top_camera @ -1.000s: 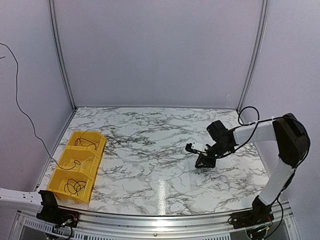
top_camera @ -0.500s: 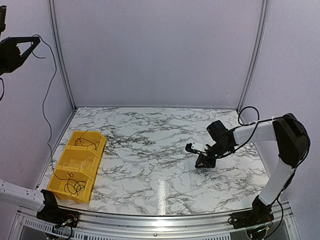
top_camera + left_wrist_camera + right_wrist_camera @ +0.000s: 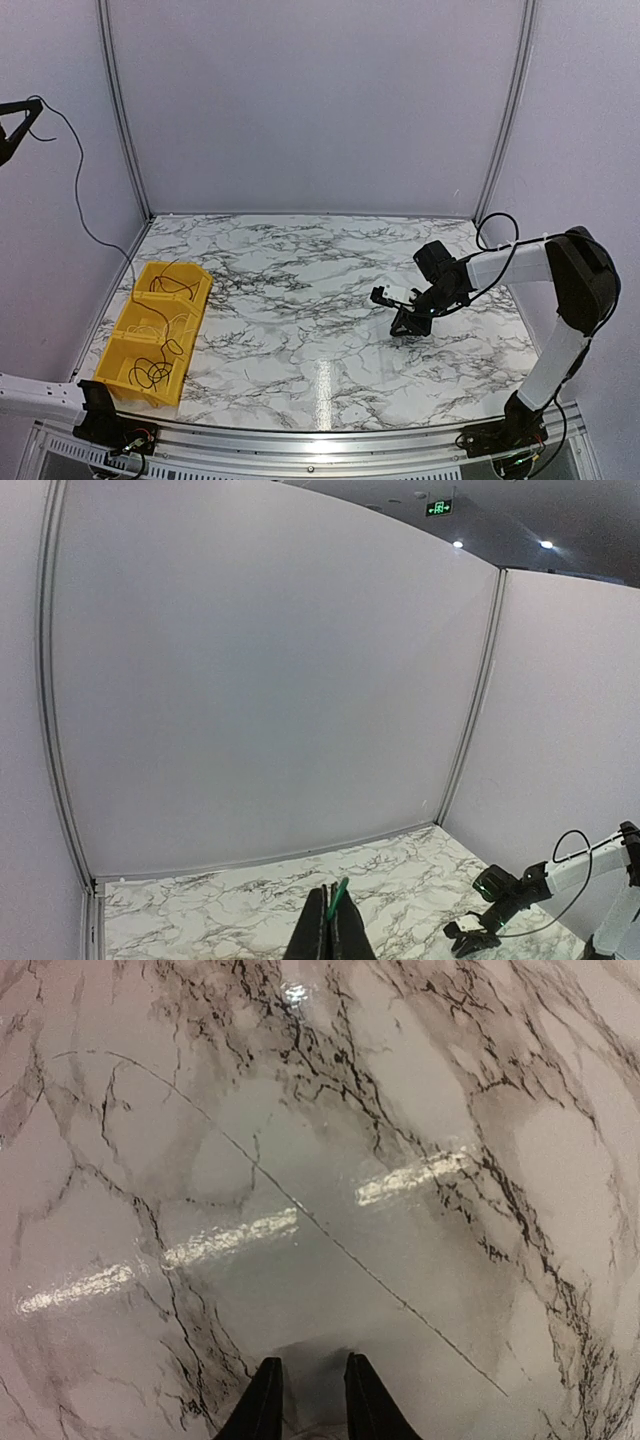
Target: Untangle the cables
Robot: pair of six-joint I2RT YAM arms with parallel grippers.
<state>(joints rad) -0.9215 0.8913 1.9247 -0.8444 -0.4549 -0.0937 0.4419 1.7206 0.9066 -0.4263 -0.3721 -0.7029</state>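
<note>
My left gripper [image 3: 33,105] is raised high at the far left, above the table, shut on one thin black cable [image 3: 77,190]. That cable hangs down in a long curve into the yellow bin [image 3: 197,325]. In the left wrist view the fingers [image 3: 333,925] are pressed together with a small green piece [image 3: 341,888] sticking out between them. More black cables lie looped in the bin's near compartment [image 3: 150,374] and far compartment [image 3: 172,285]. My right gripper [image 3: 408,322] rests low on the marble at the right, open, with nothing between its fingers [image 3: 265,1400].
The three-compartment yellow bin sits at the table's left edge. A thin dark line [image 3: 300,1210] crosses the marble ahead of the right gripper; wire or seam, I cannot tell. Grey walls close the table on three sides.
The left gripper came into view at the top left, then drifted left and slightly down with the cable. The hanging cable swung and its lower end shifted in the bin. The right arm stayed still.
</note>
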